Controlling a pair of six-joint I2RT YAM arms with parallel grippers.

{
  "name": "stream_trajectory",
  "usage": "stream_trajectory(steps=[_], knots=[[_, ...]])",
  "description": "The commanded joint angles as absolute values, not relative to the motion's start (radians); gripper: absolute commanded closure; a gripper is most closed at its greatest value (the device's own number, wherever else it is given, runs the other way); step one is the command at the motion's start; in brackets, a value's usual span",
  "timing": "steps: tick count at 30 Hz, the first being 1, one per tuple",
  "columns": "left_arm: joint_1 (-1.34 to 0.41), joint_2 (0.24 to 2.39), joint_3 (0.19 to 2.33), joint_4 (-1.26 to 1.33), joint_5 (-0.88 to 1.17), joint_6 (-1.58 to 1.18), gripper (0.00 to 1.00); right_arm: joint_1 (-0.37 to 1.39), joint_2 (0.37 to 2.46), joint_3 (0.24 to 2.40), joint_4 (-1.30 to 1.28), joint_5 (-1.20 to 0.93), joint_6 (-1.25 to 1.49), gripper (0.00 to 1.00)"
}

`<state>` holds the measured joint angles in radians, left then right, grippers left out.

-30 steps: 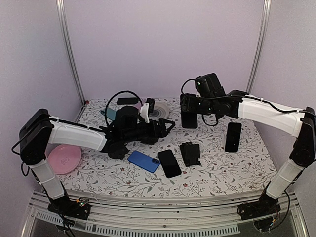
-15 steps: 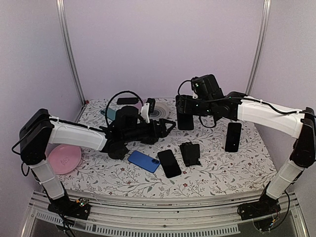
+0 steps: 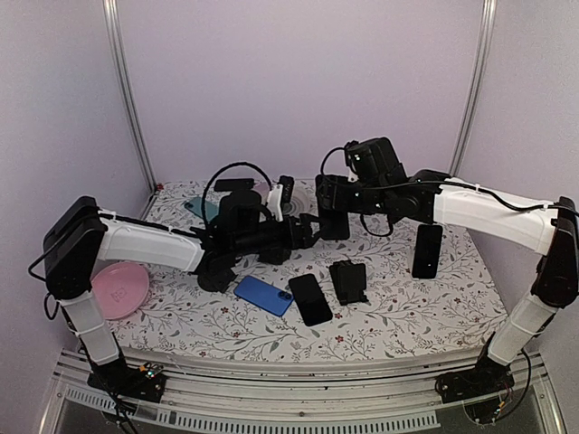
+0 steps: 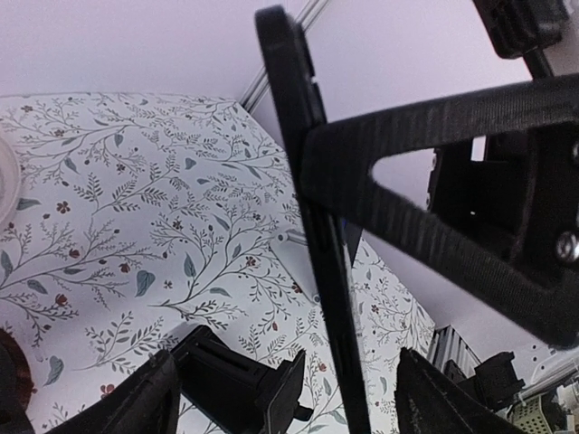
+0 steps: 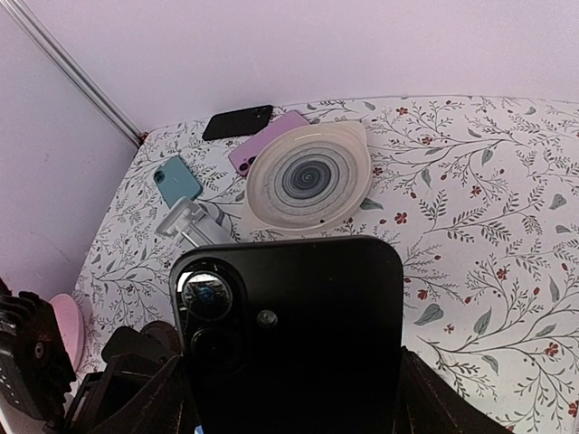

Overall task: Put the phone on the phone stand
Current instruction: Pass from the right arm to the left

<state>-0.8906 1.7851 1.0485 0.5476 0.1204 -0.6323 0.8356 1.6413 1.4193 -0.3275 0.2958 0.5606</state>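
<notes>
A black phone hangs upright above the table, back and lenses facing the right wrist camera. My right gripper is shut on it from above. My left gripper reaches in from the left with its jaws open on either side of the phone's lower end. The left wrist view shows the phone edge-on in the gap, with a fingertip well off to the side. The black phone stand sits on the table below and nearer me, and is seen again low down.
A blue phone and a black phone lie left of the stand, with another black phone to its right. At the back are a swirl-patterned bowl, a teal phone, a purple phone and a black phone. A pink plate lies far left.
My right arm has carried the phone leftward. My left gripper has moved right to meet it, and its jaws now straddle the phone, slightly narrower than before.
</notes>
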Motion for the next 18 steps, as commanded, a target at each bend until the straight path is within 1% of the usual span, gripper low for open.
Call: stream_trajectory(steps=[1, 11, 12, 16, 18], knots=[[-0.907, 1.814, 1.095, 0.552, 0.157, -0.622, 0.21, 0.854, 1.609, 1.427, -0.264, 0.29, 0.568, 0.45], [-0.91, 1.855, 1.158, 0.515, 0.197, -0.626, 0.48, 0.867, 1.621, 1.44, -0.273, 0.293, 0.563, 0.45], [-0.91, 1.857, 1.161, 0.514, 0.198, -0.627, 0.52, 0.867, 1.621, 1.442, -0.274, 0.293, 0.564, 0.45], [-0.91, 1.861, 1.163, 0.514, 0.196, -0.633, 0.79, 0.869, 1.621, 1.442, -0.275, 0.295, 0.563, 0.45], [-0.911, 1.861, 1.162, 0.515, 0.196, -0.635, 0.9, 0.87, 1.623, 1.44, -0.276, 0.295, 0.563, 0.45]])
